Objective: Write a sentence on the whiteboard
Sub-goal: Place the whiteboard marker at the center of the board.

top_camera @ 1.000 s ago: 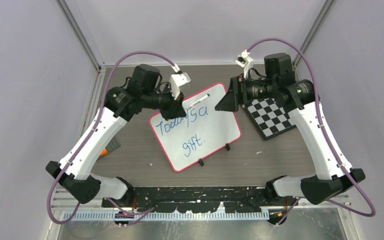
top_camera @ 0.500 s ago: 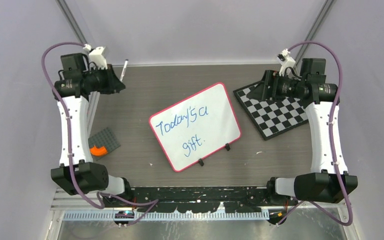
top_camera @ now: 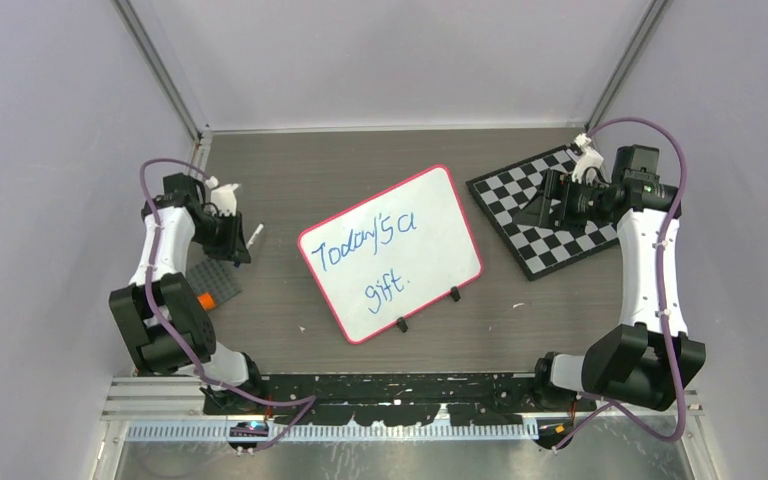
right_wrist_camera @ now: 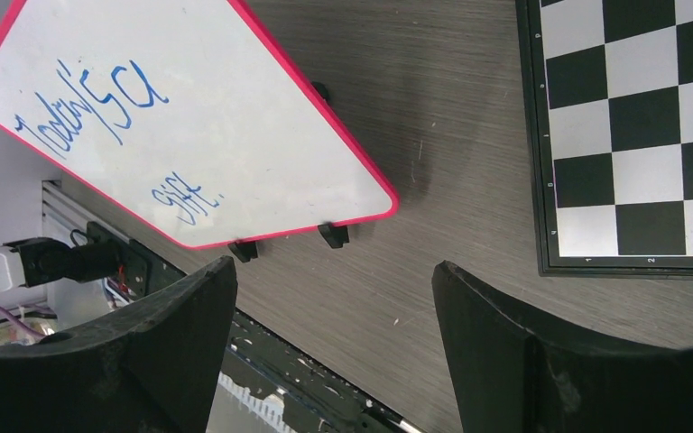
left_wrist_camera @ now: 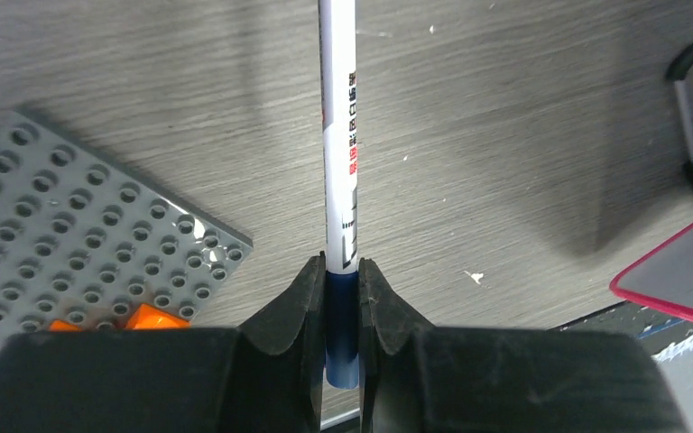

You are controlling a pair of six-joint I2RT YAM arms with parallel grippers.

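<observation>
A: Top view, first item?
B: Whiteboard (top_camera: 390, 255), pink-red frame, set askew at the middle of the tabletop (top_camera: 360, 170). Blue handwriting reads "Today's a gift."
A: Arms?
B: Left gripper (top_camera: 240, 243) near the left edge, with a marker (top_camera: 255, 236) in it, beside a grey studded plate (top_camera: 215, 280) bearing an orange brick (top_camera: 203, 299). Right gripper (top_camera: 543, 205) over the checkerboard (top_camera: 560, 245), toward the far right corner.
A: Left wrist view?
B: Jaws clamped tight on the marker's dark blue end. The white barrel points away, printed with red and black characters I cannot read. A whiteboard corner shows at the right.
A: Right wrist view?
B: Jaws spread wide, holding nothing. Beyond them is the whiteboard with the same blue text and two black clip feet (right_wrist_camera: 332, 234) on its edge. Checkerboard at the right, with tiny border numerals, barely legible.
</observation>
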